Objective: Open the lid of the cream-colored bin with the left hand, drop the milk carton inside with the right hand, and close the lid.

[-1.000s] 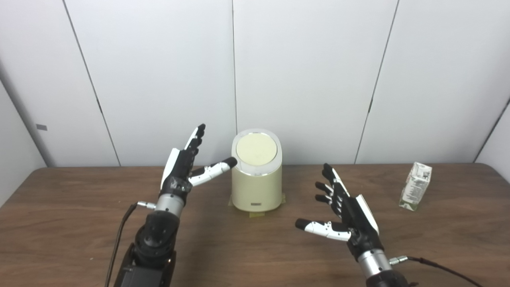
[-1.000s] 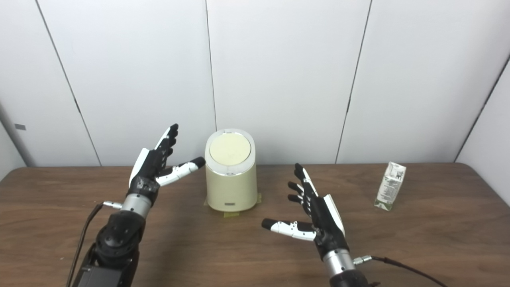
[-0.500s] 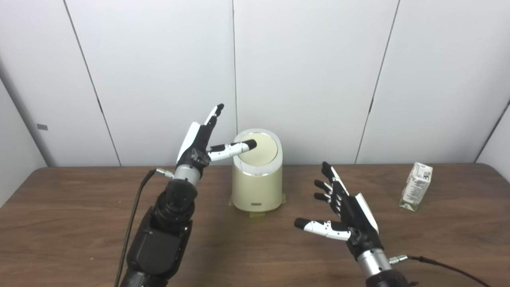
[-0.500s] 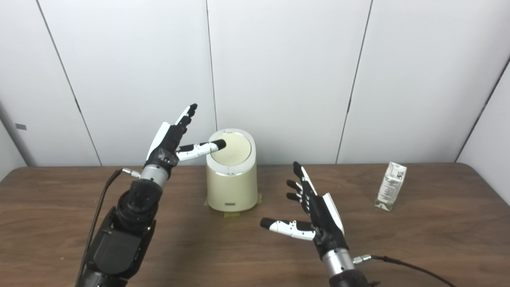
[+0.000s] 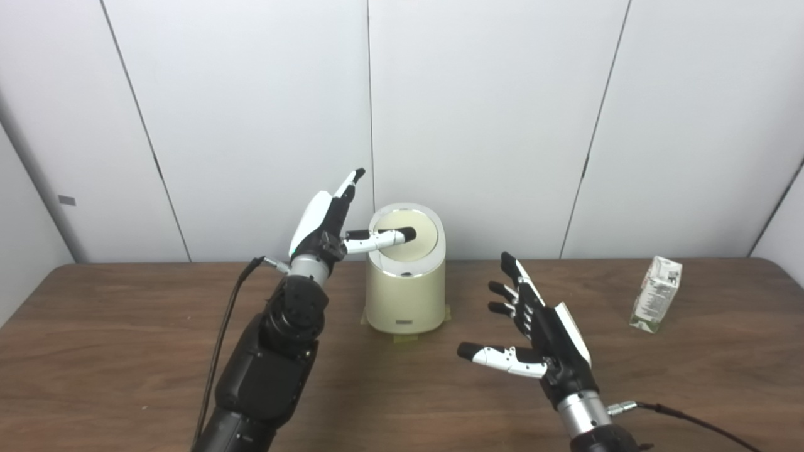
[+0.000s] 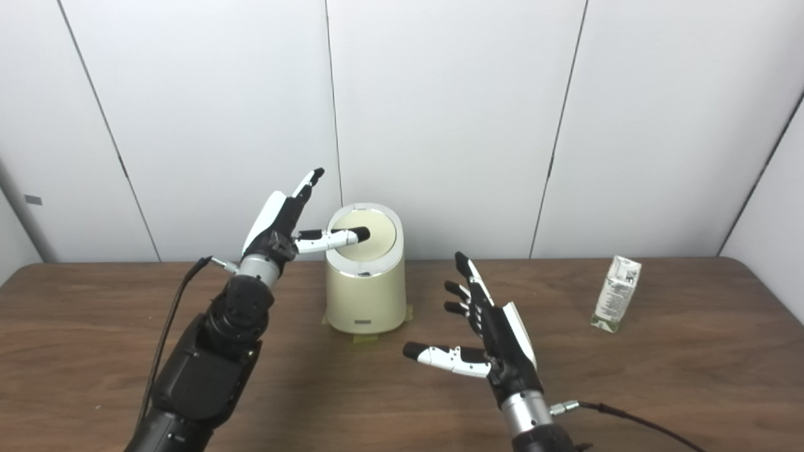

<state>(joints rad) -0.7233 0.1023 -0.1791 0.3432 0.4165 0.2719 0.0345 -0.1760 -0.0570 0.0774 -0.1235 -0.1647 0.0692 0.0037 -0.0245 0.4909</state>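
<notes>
The cream-colored bin (image 5: pixel 406 295) stands at the table's back centre, its round lid (image 5: pixel 418 248) down. My left hand (image 5: pixel 326 226) is open just left of the bin's top, thumb stretched over the lid and fingers pointing up toward the wall. Whether the thumb touches the lid I cannot tell. The milk carton (image 5: pixel 656 293) stands upright far to the right. My right hand (image 5: pixel 540 339) hovers open over the table, right of and in front of the bin, well short of the carton.
The brown wooden table (image 5: pixel 125 351) runs across the whole view, with white wall panels (image 5: pixel 490 113) close behind the bin. Tape tabs (image 5: pixel 405 338) hold the bin's base. Black cables trail from both wrists.
My left hand has risen and moved right, from beside the bin to its top, bringing the thumb over the lid. The right hand has drifted slightly left. Lid still down.
</notes>
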